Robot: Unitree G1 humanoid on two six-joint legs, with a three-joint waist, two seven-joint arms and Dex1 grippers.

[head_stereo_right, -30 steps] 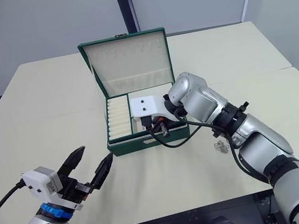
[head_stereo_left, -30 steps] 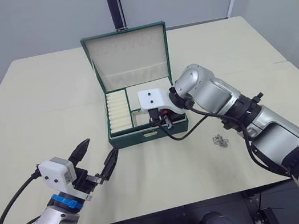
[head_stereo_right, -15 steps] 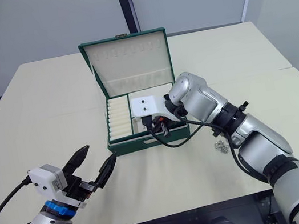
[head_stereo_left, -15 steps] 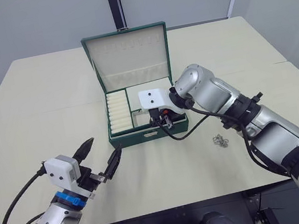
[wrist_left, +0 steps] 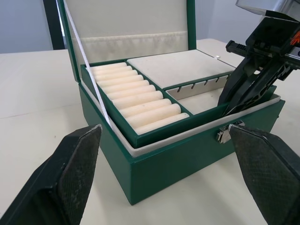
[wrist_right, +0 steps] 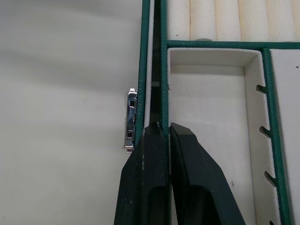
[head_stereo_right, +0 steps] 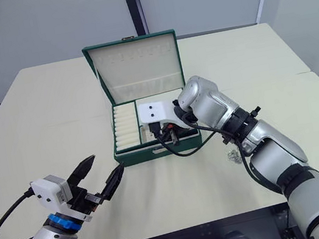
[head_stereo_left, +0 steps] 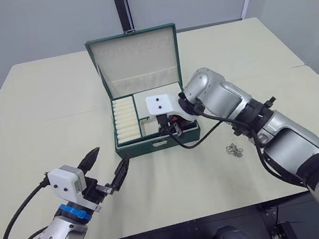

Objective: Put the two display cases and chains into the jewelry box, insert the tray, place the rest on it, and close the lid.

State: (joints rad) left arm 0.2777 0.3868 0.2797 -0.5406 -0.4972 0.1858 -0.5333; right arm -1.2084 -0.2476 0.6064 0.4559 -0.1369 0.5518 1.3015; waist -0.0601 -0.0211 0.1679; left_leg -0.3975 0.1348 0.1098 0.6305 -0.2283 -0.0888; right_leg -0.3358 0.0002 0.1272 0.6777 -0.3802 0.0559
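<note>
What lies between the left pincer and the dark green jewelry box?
Bare cream tabletop lies between the open left pincer and the dark green jewelry box, as the left eye view shows.

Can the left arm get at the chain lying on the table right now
Probably not easily. The chain lies on the table to the right of the box, under the right arm, while the open left gripper hovers on the opposite side.

jewelry box (head_stereo_left: 152,145) dark green, cream lining | tray (wrist_left: 154,101) green-rimmed, ribbed cream | chains (head_stereo_left: 234,149) silver
</note>
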